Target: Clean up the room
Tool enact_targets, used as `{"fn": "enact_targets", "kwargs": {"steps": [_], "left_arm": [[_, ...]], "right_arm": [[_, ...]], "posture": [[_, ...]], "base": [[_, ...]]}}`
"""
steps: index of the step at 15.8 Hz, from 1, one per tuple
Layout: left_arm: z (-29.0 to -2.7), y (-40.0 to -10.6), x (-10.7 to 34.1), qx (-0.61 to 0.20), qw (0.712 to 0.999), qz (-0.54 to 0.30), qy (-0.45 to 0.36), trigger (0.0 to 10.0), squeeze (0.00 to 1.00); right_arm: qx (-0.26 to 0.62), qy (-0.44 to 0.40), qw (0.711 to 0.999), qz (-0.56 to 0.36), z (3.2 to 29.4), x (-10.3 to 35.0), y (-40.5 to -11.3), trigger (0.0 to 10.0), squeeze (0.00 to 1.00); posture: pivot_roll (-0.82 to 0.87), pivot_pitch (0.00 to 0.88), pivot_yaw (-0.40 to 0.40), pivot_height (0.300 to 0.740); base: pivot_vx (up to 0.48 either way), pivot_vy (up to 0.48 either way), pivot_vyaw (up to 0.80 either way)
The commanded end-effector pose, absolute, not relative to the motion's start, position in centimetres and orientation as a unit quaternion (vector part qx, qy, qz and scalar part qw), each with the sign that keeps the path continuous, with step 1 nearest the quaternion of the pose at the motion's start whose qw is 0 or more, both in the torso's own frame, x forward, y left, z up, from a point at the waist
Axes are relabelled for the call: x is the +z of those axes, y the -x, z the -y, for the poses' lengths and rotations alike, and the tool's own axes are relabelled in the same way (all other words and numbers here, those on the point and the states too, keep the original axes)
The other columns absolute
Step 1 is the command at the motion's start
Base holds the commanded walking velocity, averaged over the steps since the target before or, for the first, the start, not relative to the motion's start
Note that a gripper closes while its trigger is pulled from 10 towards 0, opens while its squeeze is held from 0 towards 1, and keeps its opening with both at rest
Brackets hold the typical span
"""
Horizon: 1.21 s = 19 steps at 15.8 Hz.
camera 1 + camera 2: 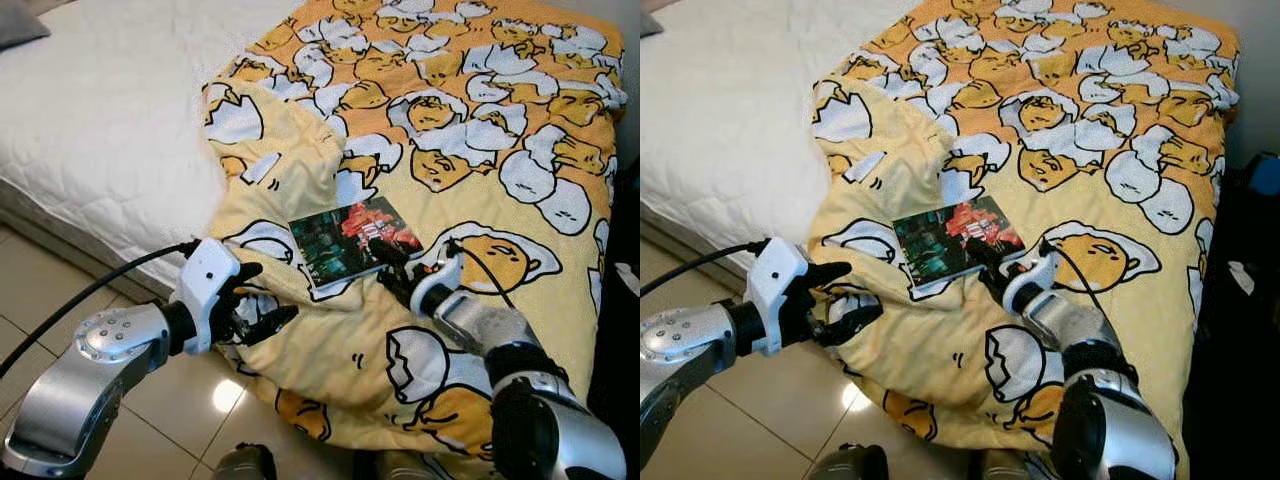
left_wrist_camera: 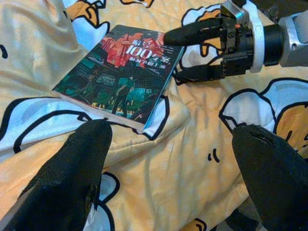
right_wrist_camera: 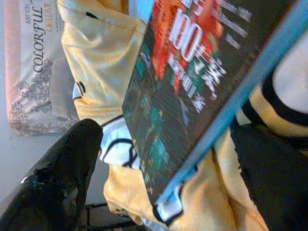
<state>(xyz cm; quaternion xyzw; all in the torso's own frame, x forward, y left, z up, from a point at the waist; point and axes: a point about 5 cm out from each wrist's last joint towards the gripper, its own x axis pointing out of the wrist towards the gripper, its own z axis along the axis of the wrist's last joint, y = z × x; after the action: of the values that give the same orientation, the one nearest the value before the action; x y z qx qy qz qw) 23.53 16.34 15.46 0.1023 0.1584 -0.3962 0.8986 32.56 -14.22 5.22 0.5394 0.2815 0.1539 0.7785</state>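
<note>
Thin paperback book with a dark green and red illustrated cover (image 1: pixel 355 243) lying flat on the yellow quilt printed with white-and-orange egg characters (image 1: pixel 480 130), near the quilt's rumpled front part, over the white quilted mattress (image 1: pixel 100 120)

Right gripper (image 1: pixel 392 268) right at the book's near right corner, upper black finger laid over the cover edge, lower finger beside or under that edge in the soft fabric; fingers parted around the corner, apparently not yet clamped, contact hard to judge

From the right wrist view, book edge (image 3: pixel 211 130) running slantwise between the two dark fingers (image 3: pixel 57 178)

Left gripper (image 1: pixel 262 318) spread wide, holding nothing, well up over the quilt's hanging front fold, near the book's near left corner yet apart from it

Book's long axis running left to right across the bed, slightly tilted, with the long near edge facing the right gripper

Right arm clearly nearer, already straddling the corner; likely next need: closing on that corner and lifting, with the risk of pinching quilt fabric along with the book
</note>
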Motion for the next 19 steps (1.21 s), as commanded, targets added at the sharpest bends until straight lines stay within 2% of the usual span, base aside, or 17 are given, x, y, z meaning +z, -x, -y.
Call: {"fn": "enact_targets", "kwargs": {"steps": [1,8,11,19], "left_arm": [[-16.0,-23.2,15.6,-0.402,0.897,-0.154,-0.105,10.0,1.00],[-16.3,-23.0,15.4,-0.406,0.892,-0.164,-0.111,10.0,1.00],[-16.3,-23.0,15.4,-0.407,0.892,-0.164,-0.110,10.0,1.00],[-16.7,-22.8,15.4,-0.408,0.890,-0.172,-0.113,10.0,1.00]], "right_arm": [[0.160,-0.542,0.775,-0.283,14.2,5.1,-32.3,10.0,0.00],[0.164,-0.560,0.761,-0.284,12.1,4.9,-32.5,10.0,0.00],[0.175,-0.568,0.756,-0.276,12.1,5.3,-32.5,10.0,0.00],[0.132,-0.606,0.744,-0.250,12.1,5.3,-33.3,10.0,0.00]], "posture": [[0.02,0.145,-0.026,0.740],[0.03,0.145,-0.011,0.740],[0.03,0.143,-0.011,0.740],[0.06,0.173,0.002,0.740]], "base": [[0.000,0.000,0.00],[0.000,0.000,0.00],[0.000,0.000,0.00],[0.000,0.000,0.00]]}}
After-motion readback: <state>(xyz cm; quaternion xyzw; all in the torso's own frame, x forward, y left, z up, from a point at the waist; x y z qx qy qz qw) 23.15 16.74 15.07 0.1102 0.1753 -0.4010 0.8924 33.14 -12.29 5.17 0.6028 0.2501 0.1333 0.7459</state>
